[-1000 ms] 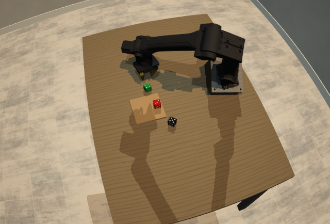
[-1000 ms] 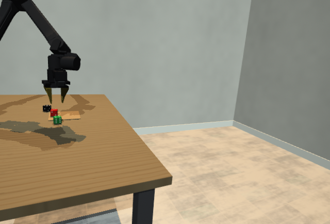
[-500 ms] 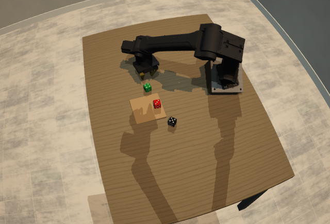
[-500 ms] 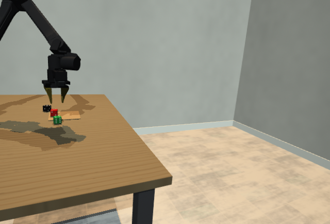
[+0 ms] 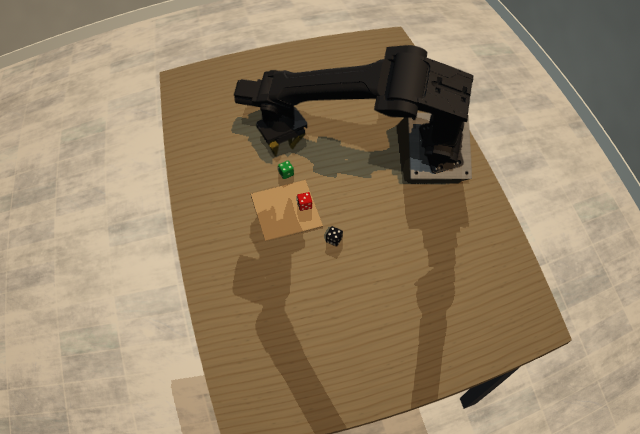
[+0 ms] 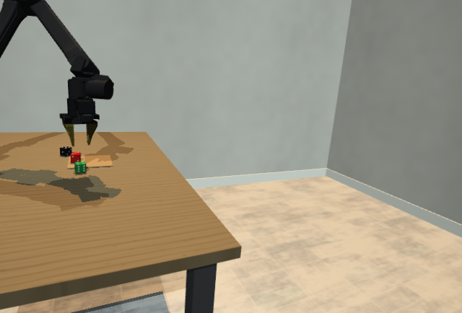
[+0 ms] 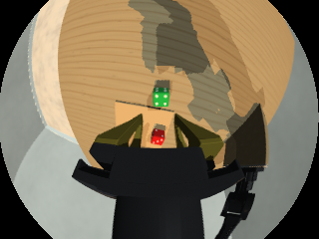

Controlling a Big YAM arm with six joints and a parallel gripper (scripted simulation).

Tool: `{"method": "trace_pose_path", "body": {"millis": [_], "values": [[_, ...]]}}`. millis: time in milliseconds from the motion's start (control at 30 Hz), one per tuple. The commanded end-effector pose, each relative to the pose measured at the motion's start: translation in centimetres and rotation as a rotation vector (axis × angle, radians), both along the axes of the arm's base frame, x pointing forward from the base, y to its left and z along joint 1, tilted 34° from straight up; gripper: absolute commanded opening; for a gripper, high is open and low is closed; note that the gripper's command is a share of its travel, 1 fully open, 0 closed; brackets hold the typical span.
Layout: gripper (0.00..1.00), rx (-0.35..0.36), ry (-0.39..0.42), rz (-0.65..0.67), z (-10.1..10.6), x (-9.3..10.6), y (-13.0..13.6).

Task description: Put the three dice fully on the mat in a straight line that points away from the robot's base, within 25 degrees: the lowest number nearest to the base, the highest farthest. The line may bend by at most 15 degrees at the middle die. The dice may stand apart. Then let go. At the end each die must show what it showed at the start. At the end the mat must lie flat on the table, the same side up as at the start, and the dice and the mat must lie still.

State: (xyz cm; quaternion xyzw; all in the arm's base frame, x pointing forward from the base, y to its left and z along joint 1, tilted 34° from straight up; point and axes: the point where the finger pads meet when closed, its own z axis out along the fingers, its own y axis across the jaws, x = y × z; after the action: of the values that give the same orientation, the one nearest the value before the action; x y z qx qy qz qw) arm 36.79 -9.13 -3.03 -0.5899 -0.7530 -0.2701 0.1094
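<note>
The mat lies flat on the table. The red die stands on it near its base-side edge; its top seems to show two. The green die stands on the table just off the mat, four on top. The black die stands off the mat's base-side corner, five on top; the wrist view does not show it. My gripper is partly open and empty, pointing down, above the dice.
The robot's base plate stands at the right of the table in the top view. The arm reaches across from it above the table. Its shadows fall over part of the mat and the wood.
</note>
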Motion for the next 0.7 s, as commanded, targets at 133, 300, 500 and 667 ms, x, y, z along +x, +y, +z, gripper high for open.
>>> {"method": "trace_pose_path", "body": {"millis": [133,300,500,667], "values": [[0.45,0.006,0.014,0.002,-1.5,0.1,1.1],[0.45,0.007,0.014,0.002,-1.8,0.1,1.3],[0.45,0.007,0.014,0.002,-2.7,0.3,1.9],[0.45,0.007,0.015,0.002,-3.3,0.3,2.3]]}}
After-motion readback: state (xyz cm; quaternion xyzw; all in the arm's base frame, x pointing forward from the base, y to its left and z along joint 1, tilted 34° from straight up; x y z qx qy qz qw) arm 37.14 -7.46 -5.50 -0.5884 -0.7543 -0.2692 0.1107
